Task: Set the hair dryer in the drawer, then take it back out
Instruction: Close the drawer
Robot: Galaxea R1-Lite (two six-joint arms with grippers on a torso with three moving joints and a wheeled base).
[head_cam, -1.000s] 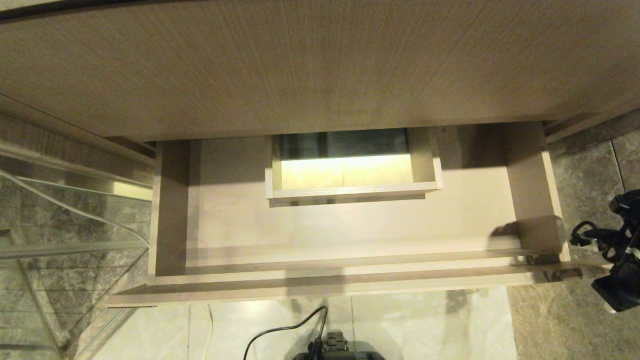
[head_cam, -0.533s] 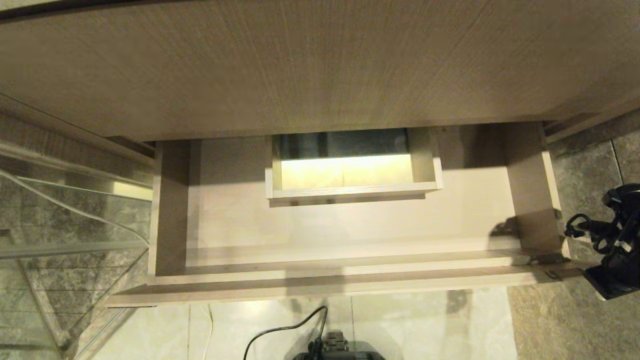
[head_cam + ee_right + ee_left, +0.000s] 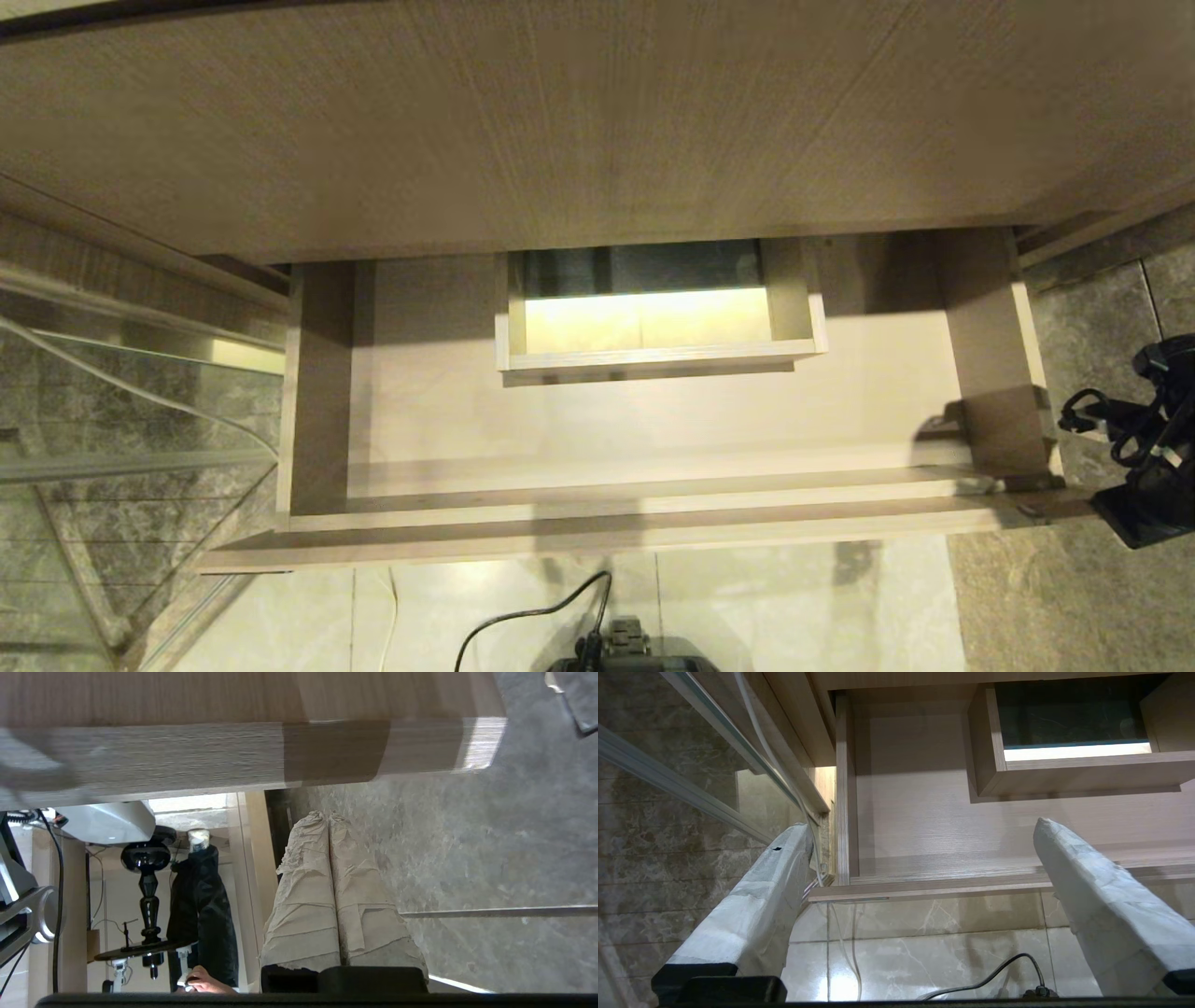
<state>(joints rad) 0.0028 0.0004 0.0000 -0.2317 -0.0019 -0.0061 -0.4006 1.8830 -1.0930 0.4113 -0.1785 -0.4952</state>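
Note:
The drawer (image 3: 635, 511) stands pulled out under the wood-grain panel, and its light floor is bare. A boxed cut-out (image 3: 658, 313) sits at its mid-back. The hair dryer is not in view. My right arm (image 3: 1146, 467) hangs just off the drawer's right front corner. In the right wrist view my right gripper (image 3: 328, 817) is shut, its taped fingers pressed together with nothing between them, close under the end of the drawer front (image 3: 233, 751). My left gripper (image 3: 920, 825) is open and empty, held back over the floor before the left part of the drawer (image 3: 924, 889).
The taller wood-grain panel (image 3: 597, 121) overhangs the back of the drawer. A glass panel (image 3: 112, 448) stands at the left. A black cable (image 3: 532, 616) runs over the pale floor tiles by my base (image 3: 625, 653). Dark stone tiles (image 3: 1074, 607) lie at the right.
My right arm has shifted a little toward the cabinet beside the drawer's right front corner. The drawer has stayed pulled out, and my right gripper has stayed shut.

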